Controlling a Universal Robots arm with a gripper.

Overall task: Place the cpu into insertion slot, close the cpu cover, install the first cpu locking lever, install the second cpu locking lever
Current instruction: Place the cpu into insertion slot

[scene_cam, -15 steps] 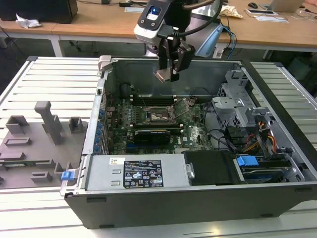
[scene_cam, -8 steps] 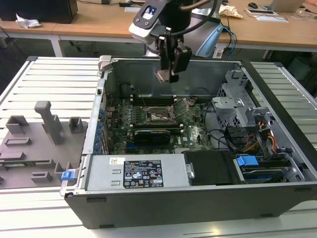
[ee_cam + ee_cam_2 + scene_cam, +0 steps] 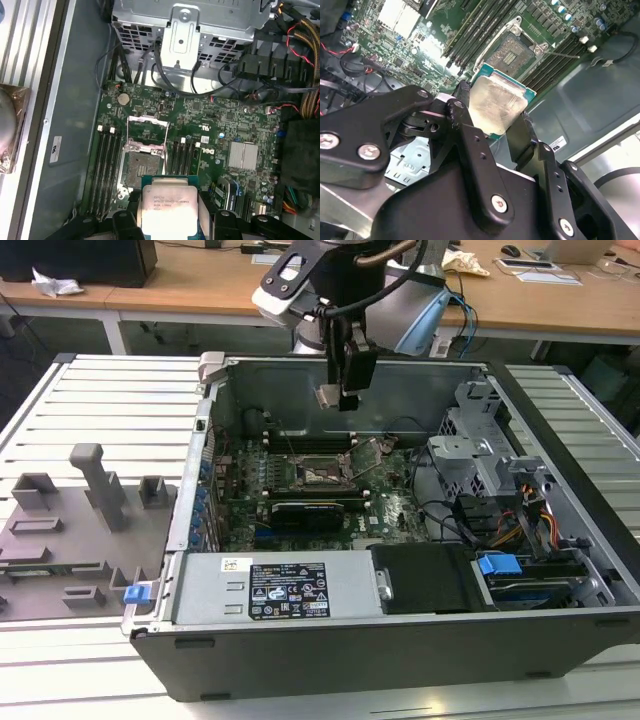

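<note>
A table point(image 3: 100, 400) with a pale grey top of long parallel metal slats spans the exterior view from edge to edge. An open black and grey computer case point(image 3: 400, 640) lies directly on the slats with its open face turned upward, taking up the centre and the exterior view's right. At the exterior view's left, just beside the case, a flat grey fixture plate point(image 3: 60, 540) rests on the table, with several grey blocks and posts standing up from it. A small blue piece point(image 3: 137, 592) sits between the plate and the case's lower left corner. Bare slats show above the plate and along the frame's lower edge.
</note>
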